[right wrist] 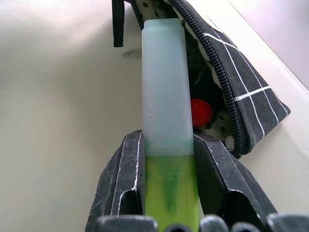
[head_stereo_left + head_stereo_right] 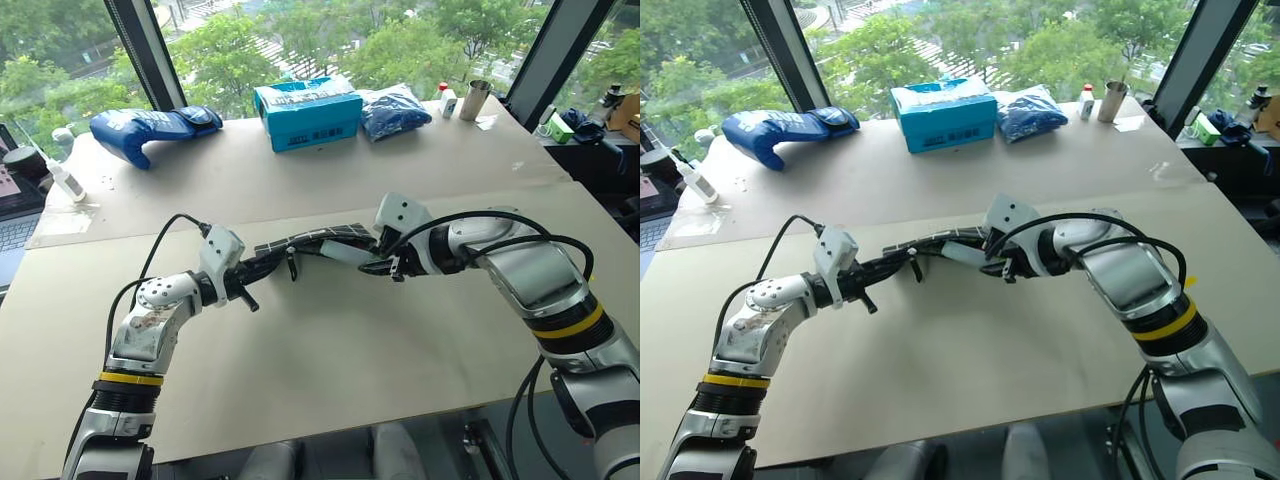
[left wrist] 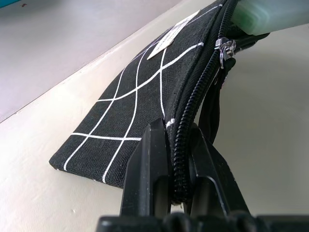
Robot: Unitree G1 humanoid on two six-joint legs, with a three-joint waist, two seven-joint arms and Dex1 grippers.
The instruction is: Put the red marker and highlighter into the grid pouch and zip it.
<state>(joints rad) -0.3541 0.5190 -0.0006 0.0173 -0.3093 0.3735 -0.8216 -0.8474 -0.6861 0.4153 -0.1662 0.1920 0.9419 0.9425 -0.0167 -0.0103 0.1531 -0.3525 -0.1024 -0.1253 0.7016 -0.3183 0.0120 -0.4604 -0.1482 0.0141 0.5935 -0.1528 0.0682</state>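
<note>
left gripper (image 3: 178, 145) clamped, right gripper (image 1: 166, 159) gripping

Table (image 2: 330, 350): two pale tan boards butted together, seam running across the middle; far board carries a blue glove (image 2: 150, 128) at far left, lying flat; teal box (image 2: 307, 112) at far centre, dark printing on its near face; blue bag in clear plastic wrap (image 2: 394, 110) just right of the box; small white bottle with red cap (image 2: 446, 100) and metal cup (image 2: 475, 99) at far right, side by side; white squeeze bottle (image 2: 62, 176) standing upright at left edge; laptop (image 2: 14, 215) beyond the left edge; windows behind, green trees outside.
</note>
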